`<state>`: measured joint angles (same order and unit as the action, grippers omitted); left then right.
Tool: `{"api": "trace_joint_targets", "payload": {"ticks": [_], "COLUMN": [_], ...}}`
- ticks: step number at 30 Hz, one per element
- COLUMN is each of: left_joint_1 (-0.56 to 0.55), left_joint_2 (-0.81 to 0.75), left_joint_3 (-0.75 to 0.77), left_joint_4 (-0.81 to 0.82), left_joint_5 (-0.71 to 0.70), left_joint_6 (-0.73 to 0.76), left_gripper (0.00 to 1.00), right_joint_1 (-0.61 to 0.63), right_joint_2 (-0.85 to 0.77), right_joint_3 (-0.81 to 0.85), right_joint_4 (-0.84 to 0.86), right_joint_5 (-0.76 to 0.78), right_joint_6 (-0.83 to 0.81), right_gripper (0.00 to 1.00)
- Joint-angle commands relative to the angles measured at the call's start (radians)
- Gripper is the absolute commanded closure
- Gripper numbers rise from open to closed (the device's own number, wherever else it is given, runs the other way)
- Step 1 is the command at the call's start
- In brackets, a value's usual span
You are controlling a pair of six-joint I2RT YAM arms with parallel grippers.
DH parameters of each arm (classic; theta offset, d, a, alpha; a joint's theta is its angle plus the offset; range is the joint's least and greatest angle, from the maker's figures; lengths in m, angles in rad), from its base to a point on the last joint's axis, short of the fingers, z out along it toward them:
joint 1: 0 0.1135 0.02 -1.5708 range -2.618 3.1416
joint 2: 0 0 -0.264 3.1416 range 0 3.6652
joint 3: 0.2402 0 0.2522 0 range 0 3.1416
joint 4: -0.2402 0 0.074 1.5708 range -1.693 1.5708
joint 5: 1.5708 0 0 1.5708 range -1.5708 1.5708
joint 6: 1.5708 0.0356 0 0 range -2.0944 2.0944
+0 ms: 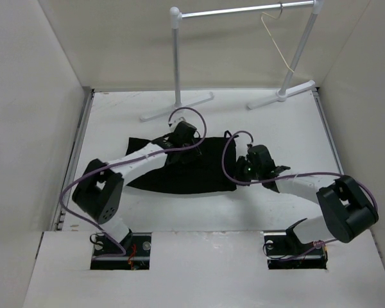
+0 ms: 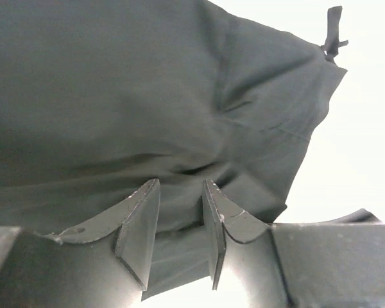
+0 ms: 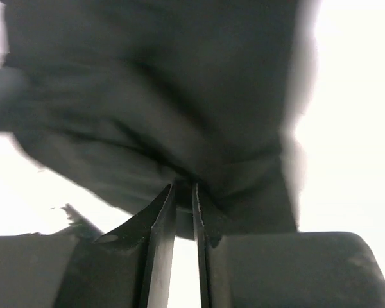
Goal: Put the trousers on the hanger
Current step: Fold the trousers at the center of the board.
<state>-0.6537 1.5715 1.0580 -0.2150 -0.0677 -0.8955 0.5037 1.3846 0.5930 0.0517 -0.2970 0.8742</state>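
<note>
At the near edge of the white tabletop point(image 1: 276, 128), the arm bases are being seated in cut-outs. At mid-tabletop the trousers point(image 1: 199, 170) are being laid flat. Their right-hand edge is being gripped by the clenched right claw point(image 3: 183, 187), while the left claw point(image 2: 181, 183) is being held released over the cloth. At the far edge the hanger point(image 1: 274, 40) is being carried by the rail stand point(image 1: 176, 58), with pale walls point(image 1: 25, 96) enclosing everything.

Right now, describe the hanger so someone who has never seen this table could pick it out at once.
At the far end of the table, beyond the black trousers, stands a white-and-silver rail stand. The hanger hangs from its top bar near the right post. It is a thin, pale cream triangle, far slimmer than the stand's tubes.
</note>
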Motion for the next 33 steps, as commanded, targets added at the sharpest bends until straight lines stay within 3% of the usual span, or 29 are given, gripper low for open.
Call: {"api": "trace_joint_targets", "payload": {"ticks": [1, 9, 12, 16, 19, 21, 29, 33], "left_joint_1": [-0.028, 0.067, 0.076, 0.064, 0.042, 0.038, 0.159, 0.298], "left_joint_2": [0.093, 0.225, 0.165, 0.035, -0.072, -0.129, -0.29, -0.304], "left_joint_3": [0.076, 0.033, -0.007, -0.059, -0.101, -0.131, -0.358, -0.456], "left_joint_4": [0.084, 0.169, 0.177, 0.164, 0.149, 0.134, 0.112, 0.111], "left_joint_5": [0.022, -0.007, -0.007, 0.0, 0.003, 0.005, 0.012, 0.009], "left_joint_6": [0.006, 0.017, 0.027, 0.043, 0.055, 0.058, 0.07, 0.109], "left_gripper": [0.7, 0.72, 0.71, 0.63, 0.56, 0.55, 0.64, 0.65], "right_joint_1": [0.003, 0.043, 0.052, 0.052, 0.052, 0.052, 0.074, 0.075], "right_joint_2": [0.025, -0.002, -0.077, -0.211, -0.28, -0.282, -0.156, -0.18], "right_joint_3": [-0.054, -0.162, -0.173, -0.118, -0.049, -0.021, -0.099, -0.121], "right_joint_4": [0.046, 0.053, 0.014, -0.11, -0.185, -0.196, -0.148, -0.159], "right_joint_5": [0.084, 0.131, 0.142, 0.142, 0.142, 0.142, 0.166, 0.176], "right_joint_6": [0.019, 0.089, 0.098, 0.077, 0.045, 0.026, 0.051, 0.054], "right_gripper": [0.79, 0.79, 0.69, 0.44, 0.37, 0.37, 0.62, 0.58]}}
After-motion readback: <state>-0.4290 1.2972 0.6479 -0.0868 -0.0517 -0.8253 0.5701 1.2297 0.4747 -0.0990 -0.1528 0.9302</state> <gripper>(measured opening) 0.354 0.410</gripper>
